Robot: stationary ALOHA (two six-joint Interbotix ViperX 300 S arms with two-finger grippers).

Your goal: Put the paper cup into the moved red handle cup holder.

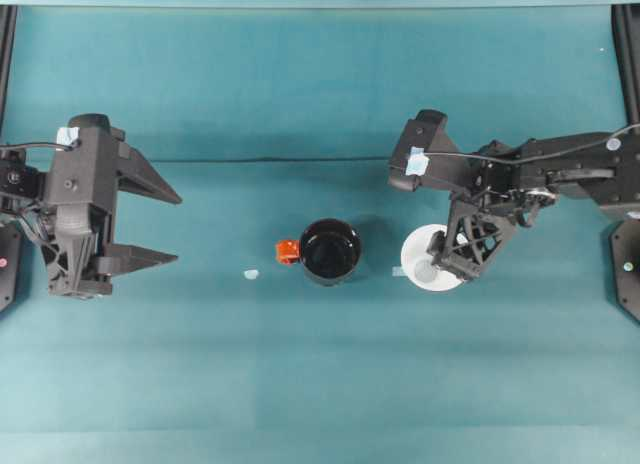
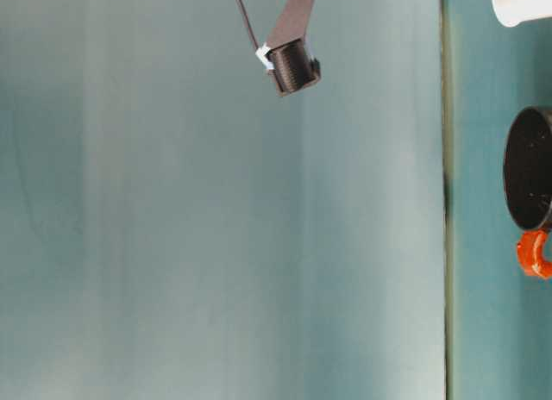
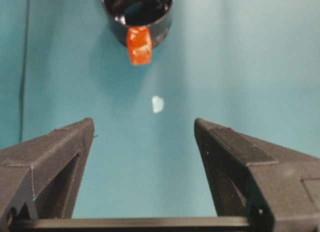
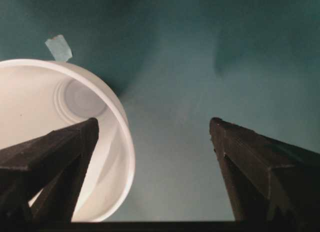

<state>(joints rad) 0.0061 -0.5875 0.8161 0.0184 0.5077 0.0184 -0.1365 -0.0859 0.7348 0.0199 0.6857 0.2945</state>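
Note:
The white paper cup (image 1: 418, 252) stands upright on the teal table, right of the middle. My right gripper (image 1: 450, 264) hangs over it, open. In the right wrist view the cup (image 4: 75, 107) is at the left; one finger (image 4: 55, 152) is over its mouth and the other finger (image 4: 260, 167) is outside, so the near cup wall lies between them. The red handle cup holder (image 1: 330, 251) is glossy black and stands at the table's middle, with its red tab (image 1: 288, 251) pointing left. My left gripper (image 1: 165, 224) is open, empty and far left of the holder (image 3: 137, 12).
A small pale scrap (image 1: 250, 274) lies between the left gripper and the holder. A bit of blue tape (image 1: 398, 271) sits by the paper cup. The table-level view has the holder (image 2: 528, 167), its tab (image 2: 535, 253) and the cup (image 2: 522, 3).

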